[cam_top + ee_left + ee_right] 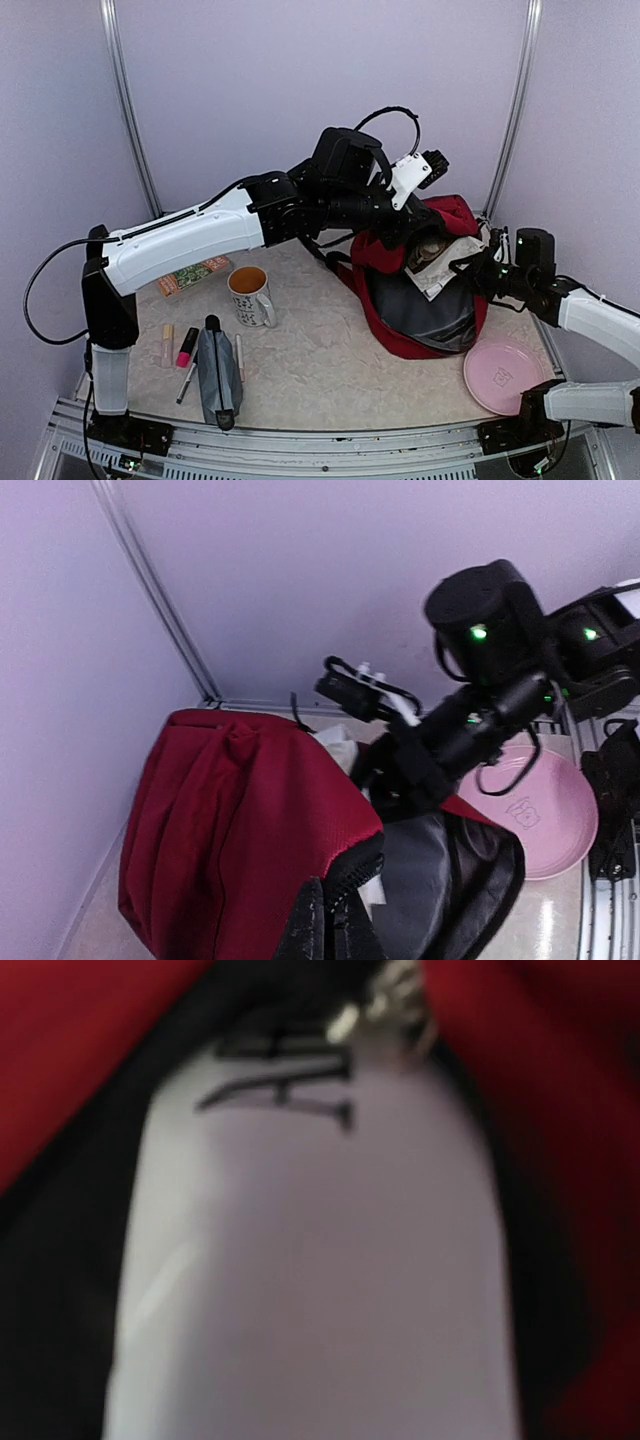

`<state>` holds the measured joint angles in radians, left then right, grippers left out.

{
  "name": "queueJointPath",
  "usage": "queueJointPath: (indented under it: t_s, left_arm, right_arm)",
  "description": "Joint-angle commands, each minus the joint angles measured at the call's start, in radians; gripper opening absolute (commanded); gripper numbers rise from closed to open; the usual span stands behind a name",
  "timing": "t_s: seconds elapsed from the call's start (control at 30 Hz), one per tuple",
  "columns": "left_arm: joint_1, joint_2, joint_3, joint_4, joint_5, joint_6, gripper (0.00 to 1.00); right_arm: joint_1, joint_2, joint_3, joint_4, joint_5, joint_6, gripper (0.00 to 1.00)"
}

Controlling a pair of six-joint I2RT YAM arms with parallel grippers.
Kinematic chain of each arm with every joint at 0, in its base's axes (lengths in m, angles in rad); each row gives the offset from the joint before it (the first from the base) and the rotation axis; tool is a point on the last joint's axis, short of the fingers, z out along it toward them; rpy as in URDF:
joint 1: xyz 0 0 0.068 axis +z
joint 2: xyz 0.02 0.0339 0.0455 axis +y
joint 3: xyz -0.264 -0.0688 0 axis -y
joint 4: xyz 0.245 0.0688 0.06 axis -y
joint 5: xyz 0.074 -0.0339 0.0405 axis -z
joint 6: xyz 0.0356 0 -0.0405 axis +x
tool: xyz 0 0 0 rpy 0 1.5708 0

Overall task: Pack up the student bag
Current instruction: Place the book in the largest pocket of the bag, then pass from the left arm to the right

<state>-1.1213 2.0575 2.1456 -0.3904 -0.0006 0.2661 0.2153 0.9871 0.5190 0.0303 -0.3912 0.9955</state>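
The student bag (372, 255), dark red with a grey lining, lies open at the right of the table. My left gripper (408, 228) reaches across and holds up its top edge. In the left wrist view that gripper (338, 920) is shut on the bag's (240, 820) black zip rim. My right gripper (478, 268) is at the opening from the right, and its black fingers (395, 775) dip inside. A white printed sheet or booklet (310, 1260) fills the right wrist view between red fabric (560, 1110) and hides those jaws. White paper (447, 268) shows in the opening.
A pink plate (503, 373) lies near the right arm's base. Left of the bag stand a mug (250, 295), a grey zip pouch (217, 370), a pink marker (187, 347), a pen (187, 382) and a flat packet (193, 275). Walls close in behind.
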Motion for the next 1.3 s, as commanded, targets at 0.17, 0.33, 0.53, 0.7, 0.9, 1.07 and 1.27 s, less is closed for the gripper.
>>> queueJointPath:
  t_s: [0.17, 0.33, 0.53, 0.7, 0.9, 1.07, 1.27]
  left_arm:
    - [-0.033, 0.052, 0.117, 0.122, 0.199, -0.071, 0.0]
    - [-0.036, 0.083, 0.199, 0.103, 0.291, -0.084, 0.0]
    - [0.052, 0.047, 0.091, 0.115, 0.234, -0.11, 0.0]
    - [0.121, 0.055, 0.014, 0.137, 0.229, -0.154, 0.0]
    - [0.135, 0.061, 0.002, 0.152, 0.244, -0.144, 0.0]
    - [0.138, 0.059, 0.004, 0.156, 0.248, -0.129, 0.0]
    - [0.133, 0.031, -0.018, 0.148, 0.249, -0.112, 0.0]
  right_arm:
    - [0.004, 0.136, 0.022, 0.348, 0.062, 0.085, 0.0]
    - [0.015, 0.221, -0.066, 0.483, 0.146, 0.132, 0.02]
    - [0.021, 0.302, 0.05, 0.237, 0.096, -0.051, 0.51]
    - [0.04, 0.103, 0.079, -0.035, 0.113, -0.215, 0.89]
    - [0.07, -0.158, 0.219, -0.45, 0.045, -0.375, 0.89]
    - [0.074, -0.348, 0.242, -0.397, -0.046, -0.435, 0.88]
    - [0.119, -0.201, 0.318, -0.308, 0.085, -0.651, 0.96]
